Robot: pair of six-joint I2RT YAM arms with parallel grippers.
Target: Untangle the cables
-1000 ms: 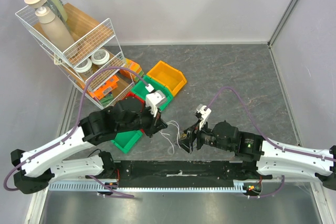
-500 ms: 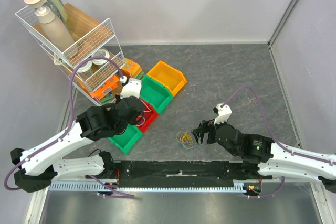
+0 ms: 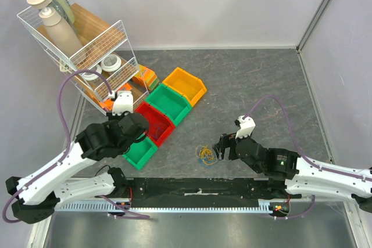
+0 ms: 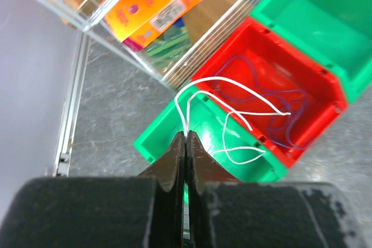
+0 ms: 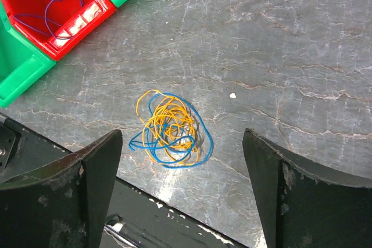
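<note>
A small tangle of yellow and blue cables point(image 3: 204, 154) lies on the grey table near the front edge; it also shows in the right wrist view point(image 5: 170, 128). My right gripper point(image 5: 181, 143) is open above it, just to its right in the top view point(image 3: 221, 148). My left gripper point(image 4: 186, 137) is shut on a thin white cable point(image 4: 232, 105), which loops out over the near green bin point(image 4: 209, 125) and the red bin point(image 4: 279, 94). Thin purple wires point(image 4: 293, 114) lie in the red bin. In the top view the left gripper's fingertips are hidden under its wrist.
A row of bins runs diagonally: green point(image 3: 139, 152), red point(image 3: 156, 124), green point(image 3: 168, 103), orange point(image 3: 185, 85). A wire rack point(image 3: 81, 56) with bottles, jars and orange boxes stands at the back left. A black rail point(image 3: 197, 187) lines the front edge.
My left arm has swung left and back, carrying the white cable from the tangle over to the green and red bins. The right gripper moved aside and now hovers open by the tangle.
</note>
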